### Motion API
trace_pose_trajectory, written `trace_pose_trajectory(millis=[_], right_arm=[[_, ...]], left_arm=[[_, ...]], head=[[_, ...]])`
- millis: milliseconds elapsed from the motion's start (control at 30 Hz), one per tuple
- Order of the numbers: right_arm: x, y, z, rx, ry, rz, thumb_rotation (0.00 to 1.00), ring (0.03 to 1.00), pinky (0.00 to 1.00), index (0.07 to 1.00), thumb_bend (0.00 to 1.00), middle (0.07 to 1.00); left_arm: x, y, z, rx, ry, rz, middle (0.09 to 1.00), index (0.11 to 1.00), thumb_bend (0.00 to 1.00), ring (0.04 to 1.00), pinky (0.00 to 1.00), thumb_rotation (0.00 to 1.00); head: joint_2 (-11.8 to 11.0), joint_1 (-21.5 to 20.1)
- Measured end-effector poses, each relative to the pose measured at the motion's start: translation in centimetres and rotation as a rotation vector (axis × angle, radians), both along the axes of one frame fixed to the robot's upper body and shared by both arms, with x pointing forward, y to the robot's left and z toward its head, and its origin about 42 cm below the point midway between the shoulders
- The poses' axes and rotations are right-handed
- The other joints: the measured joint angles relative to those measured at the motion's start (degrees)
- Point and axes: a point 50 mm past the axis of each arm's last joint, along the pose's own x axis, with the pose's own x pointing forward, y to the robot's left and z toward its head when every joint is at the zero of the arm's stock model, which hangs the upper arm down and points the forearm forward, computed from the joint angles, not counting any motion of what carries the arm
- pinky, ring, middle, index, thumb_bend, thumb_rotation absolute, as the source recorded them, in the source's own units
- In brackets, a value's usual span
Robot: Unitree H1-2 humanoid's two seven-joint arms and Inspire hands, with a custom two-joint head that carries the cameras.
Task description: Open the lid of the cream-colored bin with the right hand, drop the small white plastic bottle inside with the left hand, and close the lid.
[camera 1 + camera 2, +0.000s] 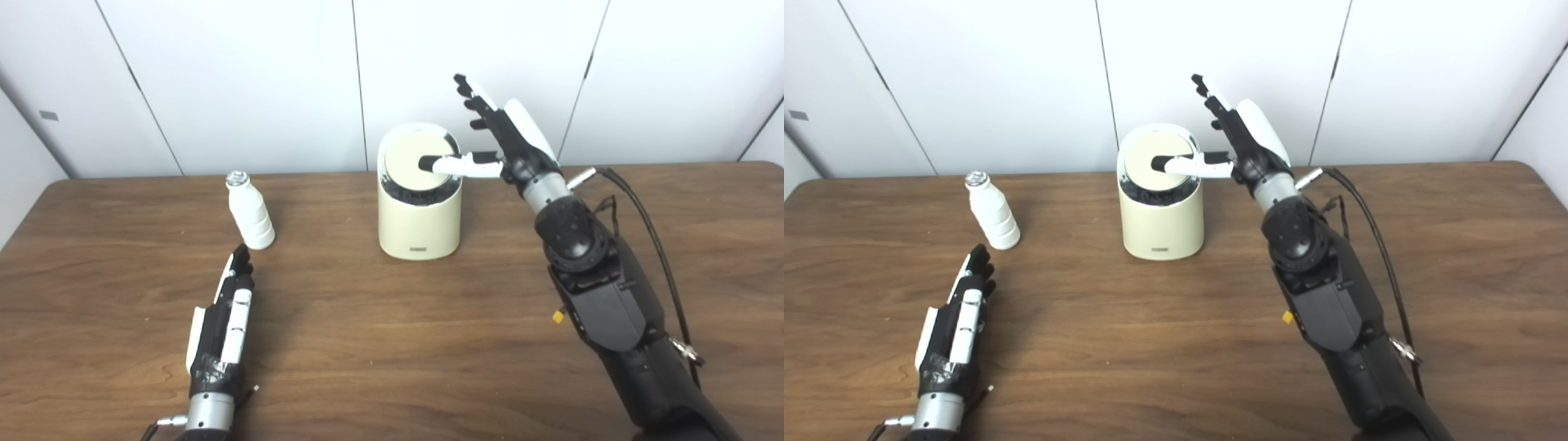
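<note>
The cream-colored bin (pixel 419 223) stands at the middle back of the wooden table. Its round lid (pixel 416 160) is shut, with a glossy black rim around it. My right hand (pixel 499 138) is raised just right of the bin, fingers spread upward and thumb stretched across the lid; it holds nothing. The small white plastic bottle (pixel 251 214) with a silvery cap stands upright to the bin's left. My left hand (pixel 223 318) lies flat on the table just in front of the bottle, fingers straight, not touching it.
White wall panels (pixel 245 79) close off the far side behind the table (pixel 392 343). A black cable (pixel 649 226) loops from the right forearm over the right part of the table.
</note>
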Motion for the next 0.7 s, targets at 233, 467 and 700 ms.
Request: trace_pose_trajectory(millis=[233, 467, 700], right_arm=[[0.9, 1.2, -0.1, -0.065, 0.008, -0.007, 0.39, 0.92, 0.83, 0.957, 0.85, 0.935], [1.3, 2.1, -0.6, -0.106, 0.016, -0.007, 0.33, 0.942, 0.9, 0.957, 0.83, 0.953], [1.5, 2.0, -1.1, -0.135, 0.026, -0.017, 0.33, 0.948, 0.91, 0.965, 0.83, 0.956]], left_arm=[[0.0, -0.1, 0.0, -0.001, 0.001, 0.001, 1.0, 1.0, 0.4, 1.0, 1.0, 0.88], [0.1, -0.3, -0.1, -0.008, 0.0, 0.002, 1.0, 1.0, 0.37, 1.0, 1.0, 0.87], [0.1, -0.4, -0.1, -0.011, -0.001, 0.006, 1.0, 1.0, 0.38, 1.0, 1.0, 0.85]], head=[[0.09, -0.17], [0.26, 0.09], [0.44, 0.09]])
